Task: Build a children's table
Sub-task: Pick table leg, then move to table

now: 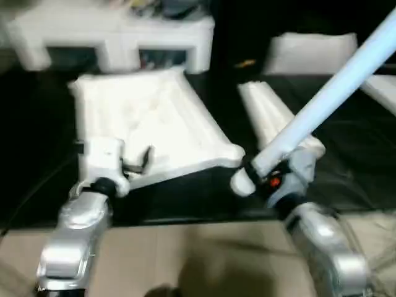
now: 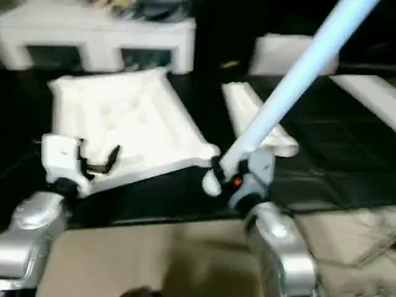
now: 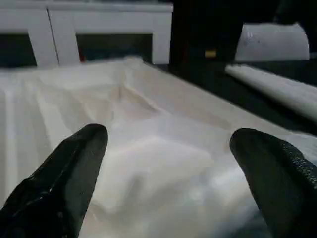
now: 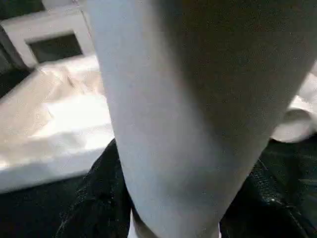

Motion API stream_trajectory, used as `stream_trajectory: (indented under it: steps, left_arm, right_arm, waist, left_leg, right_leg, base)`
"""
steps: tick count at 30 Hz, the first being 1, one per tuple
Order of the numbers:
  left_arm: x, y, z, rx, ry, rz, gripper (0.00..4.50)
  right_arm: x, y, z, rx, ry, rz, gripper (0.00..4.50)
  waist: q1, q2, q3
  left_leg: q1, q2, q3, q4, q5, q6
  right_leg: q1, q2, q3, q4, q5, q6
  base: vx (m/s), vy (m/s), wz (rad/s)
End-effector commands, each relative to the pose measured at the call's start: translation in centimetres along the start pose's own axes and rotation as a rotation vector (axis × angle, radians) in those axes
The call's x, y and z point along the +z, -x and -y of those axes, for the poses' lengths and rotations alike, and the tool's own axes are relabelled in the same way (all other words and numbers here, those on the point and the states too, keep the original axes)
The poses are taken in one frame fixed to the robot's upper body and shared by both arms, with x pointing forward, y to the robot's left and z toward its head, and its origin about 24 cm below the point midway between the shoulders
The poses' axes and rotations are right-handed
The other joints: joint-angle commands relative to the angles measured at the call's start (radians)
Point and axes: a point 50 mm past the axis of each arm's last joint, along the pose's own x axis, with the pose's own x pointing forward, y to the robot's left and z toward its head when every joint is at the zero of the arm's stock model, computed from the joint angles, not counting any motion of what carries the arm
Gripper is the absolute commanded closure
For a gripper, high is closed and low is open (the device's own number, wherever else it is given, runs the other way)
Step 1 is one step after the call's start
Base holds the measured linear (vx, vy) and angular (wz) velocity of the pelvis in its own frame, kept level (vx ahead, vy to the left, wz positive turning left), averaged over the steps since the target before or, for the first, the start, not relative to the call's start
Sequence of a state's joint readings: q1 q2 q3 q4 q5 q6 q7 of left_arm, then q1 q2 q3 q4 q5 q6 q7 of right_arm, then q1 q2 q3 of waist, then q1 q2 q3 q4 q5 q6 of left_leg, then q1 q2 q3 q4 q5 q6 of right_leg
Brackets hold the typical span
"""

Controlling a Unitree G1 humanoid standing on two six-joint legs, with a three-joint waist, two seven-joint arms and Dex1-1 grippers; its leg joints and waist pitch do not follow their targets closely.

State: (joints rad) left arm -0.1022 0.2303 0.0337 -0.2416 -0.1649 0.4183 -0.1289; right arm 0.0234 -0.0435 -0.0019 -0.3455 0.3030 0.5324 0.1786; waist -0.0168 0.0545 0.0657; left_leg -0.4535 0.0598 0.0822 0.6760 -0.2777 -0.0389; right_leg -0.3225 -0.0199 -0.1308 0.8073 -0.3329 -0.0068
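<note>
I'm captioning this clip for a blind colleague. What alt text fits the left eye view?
The right gripper holds a long white tube leg slanting up to the right, its lower end near a corner of the upside-down white tabletop. The left gripper, jaws open, hovers at the tabletop's near edge above the black table.
</note>
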Motion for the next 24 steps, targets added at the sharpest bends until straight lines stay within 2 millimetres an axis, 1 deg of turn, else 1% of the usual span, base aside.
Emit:
stream_trajectory:
  steps: [1,2,3,4,5,6,7,8,9,10,11,12,13,14,15,16,17,18,19,20,21,22,23,24]
  left_arm:
    - [0.0,-0.1,0.0,-0.002,-0.01,-0.015,0.0]
    - [-0.1,-0.1,-0.1,0.0,-0.013,-0.016,0.0]
    - [-0.1,-0.1,-0.2,0.002,-0.015,-0.019,0.0]
    - [-0.2,-0.2,-0.3,0.004,-0.027,-0.025,0.0]
    - [-0.2,-0.2,-0.4,0.006,-0.046,-0.023,0.0]
    - [-0.2,-0.2,-0.4,0.006,-0.051,-0.022,0.0]
    - [-0.1,-0.3,-0.4,0.008,-0.045,-0.024,0.0]
    - [-0.1,-0.3,-0.4,0.01,-0.04,-0.027,0.0]
    - [0.0,-0.4,-0.2,0.008,-0.037,-0.026,0.0]
    - [0.0,-0.3,-0.1,0.005,-0.037,-0.027,0.0]
    - [-0.1,-0.3,0.0,0.002,-0.037,-0.026,0.0]
    - [0.0,-0.1,0.1,-0.001,-0.038,-0.021,0.0]
    - [0.0,-0.1,0.1,-0.001,-0.038,-0.021,0.0]
    - [0.0,-0.1,-0.1,0.012,-0.031,-0.02,0.0]
    - [-0.1,-0.1,-0.2,0.025,-0.025,-0.021,0.0]
    - [-0.3,0.0,-0.4,0.037,-0.03,-0.032,0.0]
    - [-0.5,0.3,-0.6,0.047,-0.039,-0.043,0.0]
    - [-0.7,0.5,-0.7,0.052,0.005,-0.042,0.0]
    - [-0.8,0.6,-0.8,0.058,0.02,-0.045,0.0]
    - [-0.8,0.6,-0.8,0.063,0.023,-0.047,0.0]
    - [-0.9,0.7,-1.0,0.065,0.023,-0.05,0.0]
    - [-0.9,0.7,-1.0,0.065,0.023,-0.05,0.0]
    - [-1.4,0.9,-1.1,0.081,-0.01,-0.098,0.0]
    - [-1.2,0.9,-0.9,0.062,0.007,-0.085,0.0]
  right_arm:
    - [0.8,-0.1,0.0,-0.005,0.019,0.036,2.6]
    - [0.8,-0.1,0.0,-0.005,0.022,0.036,2.6]
    - [0.7,-0.1,0.0,-0.011,0.028,0.035,2.6]
    - [0.7,0.0,0.1,-0.019,0.036,0.037,2.6]
    - [0.7,0.1,0.2,-0.029,0.041,0.04,2.6]
    - [0.6,0.1,0.3,-0.031,0.041,0.041,2.6]
    - [0.8,0.1,0.3,-0.034,0.035,0.043,2.6]
    - [0.8,0.2,0.3,-0.035,0.031,0.045,2.6]
    - [0.9,0.1,0.3,-0.033,0.031,0.044,2.6]
    - [0.9,0.1,0.4,-0.029,0.04,0.038,2.6]
    - [0.8,0.1,0.5,-0.03,0.045,0.029,2.6]
    - [0.7,0.0,0.6,-0.026,0.059,0.007,2.6]
    - [0.6,0.0,0.6,-0.026,0.06,0.007,2.6]
    - [0.7,-0.1,0.7,-0.024,0.071,-0.003,2.6]
    - [0.7,-0.2,0.8,-0.025,0.079,-0.007,2.6]
    - [0.7,-0.3,0.7,-0.021,0.103,-0.008,2.6]
    - [0.6,-0.2,0.5,-0.019,0.114,-0.004,2.6]
    - [0.7,-0.3,0.5,-0.018,0.084,0.001,2.6]
    - [0.6,-0.3,0.5,-0.016,0.071,0.003,2.6]
    - [0.6,-0.3,0.6,-0.015,0.068,0.003,2.6]
    - [0.4,-0.4,0.5,-0.014,0.075,-0.01,2.6]
    - [0.4,-0.4,0.5,-0.014,0.075,-0.01,2.6]
    - [0.3,-0.3,0.6,-0.006,0.101,-0.03,2.6]
    - [0.4,-0.3,0.5,0.007,0.094,-0.029,2.6]
  waist:
    - [0.004,0.028,-0.097]
    - [-0.01,-0.05,-0.132]
    - [-0.023,-0.036,-0.104]
    - [-0.009,-0.049,-0.072]
    - [0.026,-0.01,-0.045]
    - [0.014,-0.006,-0.036]
    - [0.01,0.016,-0.055]
    - [-0.026,0.035,-0.048]
    - [-0.036,0.038,-0.04]
    - [-0.029,0.016,-0.042]
    - [-0.022,0.005,-0.04]
    - [-0.003,-0.018,-0.04]
    - [0.008,-0.022,-0.038]
    - [0.025,-0.03,-0.047]
    - [0.033,-0.016,-0.059]
    - [0.021,-0.033,-0.045]
    - [0.003,0.005,-0.061]
    - [-0.043,0.015,-0.069]
    - [-0.041,0.008,-0.057]
    - [-0.025,0.007,-0.057]
    - [-0.015,-0.019,-0.05]
    - [0.003,-0.036,-0.05]
    - [0.067,-0.066,-0.058]
    - [0.071,-0.098,-0.054]
  left_leg:
    - [0.05,0.076,-0.09,-0.252,-0.65,-0.355]
    - [0.089,0.04,-0.08,-0.118,-0.296,-0.406]
    - [0.063,0.073,-0.085,0.056,0.049,-0.149]
    - [-0.013,0.06,-0.064,0.051,0.057,-0.066]
    - [-0.012,0.107,-0.102,0.079,0.071,-0.071]
    - [0.052,0.145,-0.123,0.03,-0.032,-0.125]
    - [0.092,0.18,-0.138,-0.035,-0.12,-0.168]
    - [0.079,0.224,-0.187,-0.184,-0.452,-0.125]
    - [0.07,0.199,-0.19,-0.199,-0.519,-0.099]
    - [0.07,0.146,-0.146,-0.168,-0.5,-0.075]
    - [0.059,0.14,-0.124,-0.153,-0.446,-0.07]
    - [0.058,0.13,-0.086,-0.125,-0.299,-0.039]
    - [0.059,0.129,-0.074,-0.109,-0.212,-0.014]
    - [0.06,0.13,-0.051,-0.1,-0.049,0.026]
    - [0.026,0.118,-0.072,-0.13,0.058,0.067]
    - [0.014,0.108,-0.099,-0.155,0.04,0.09]
    - [0.07,0.146,-0.18,-0.2,-0.096,0.106]
    - [0.134,0.232,-0.219,-0.201,-0.132,0.165]
    - [0.123,0.248,-0.228,-0.212,-0.139,0.197]
    - [0.115,0.222,-0.196,-0.212,-0.158,0.203]
    - [0.086,0.178,-0.156,-0.18,-0.138,0.2]
    - [0.052,0.131,-0.11,-0.148,-0.109,0.164]
    - [0.031,0.071,-0.018,-0.056,0.094,0.088]
    - [0.025,0.068,-0.004,-0.06,0.109,0.074]
  right_leg:
    - [0.022,-0.004,0.017,-0.094,-0.132,-0.086]
    - [-0.015,-0.173,0.086,-0.211,-0.199,-0.154]
    - [-0.017,-0.333,0.148,-0.325,-0.192,-0.199]
    - [0.053,-0.29,0.138,-0.333,-0.172,-0.223]
    - [0.065,-0.288,0.14,-0.312,-0.192,-0.228]
    - [0.046,-0.209,0.081,-0.282,-0.233,-0.212]
    - [0.051,-0.141,0.066,-0.235,-0.169,-0.193]
    - [0.038,-0.088,0.074,-0.138,-0.081,-0.122]
    - [0.048,-0.084,0.071,-0.134,-0.049,-0.096]
    - [0.044,-0.144,0.103,-0.21,-0.049,-0.107]
    - [0.049,-0.176,0.122,-0.242,-0.105,-0.11]
    - [0.053,-0.213,0.142,-0.292,-0.307,-0.097]
    - [0.054,-0.226,0.147,-0.309,-0.388,-0.088]
    - [0.052,-0.219,0.145,-0.322,-0.413,-0.068]
    - [0.08,-0.18,0.06,-0.293,-0.248,-0.085]
    - [0.077,-0.151,0.028,-0.289,-0.19,-0.084]
    - [0.053,-0.084,0.019,-0.226,-0.108,-0.114]
    - [0.004,-0.069,0.073,-0.173,-0.065,-0.125]
    - [0.009,-0.089,0.093,-0.152,-0.057,-0.128]
    - [-0.003,-0.096,0.118,-0.162,-0.011,-0.169]
    - [-0.002,-0.143,0.156,-0.224,0.052,-0.239]
    - [0.02,-0.173,0.174,-0.263,0.071,-0.245]
    - [0.052,-0.19,0.17,-0.291,0.069,0.076]
    - [0.051,-0.166,0.164,-0.293,0.063,0.169]
  base:
    - [-0.099,-0.044,-0.1]
    - [-0.046,-0.088,-0.11]
    - [-0.046,-0.088,-0.11]
    - [0.02,-0.103,-0.26]
    - [-0.011,-0.049,-0.25]
    - [-0.011,-0.049,-0.25]
    - [-0.1,0.022,0.0]
    - [-0.058,0.026,0.06]
    - [-0.116,0.056,-0.12]
    - [-0.094,0.012,-0.22]
    - [-0.144,-0.037,-0.25]
    - [-0.086,-0.067,-0.07]
    - [-0.07,-0.086,-0.08]
    - [-0.026,-0.072,-0.06]
    - [-0.026,-0.072,-0.06]
    - [-0.01,-0.076,0.2]
    - [0.026,-0.078,0.44]
    - [0.026,-0.078,0.44]
    - [0.044,-0.103,0.24]
    - [0.027,-0.145,0.1]
    - [0.027,-0.145,0.1]
    - [0.019,-0.143,0.07]
    - [0.007,-0.124,-0.06]
    - [0.007,-0.124,-0.06]
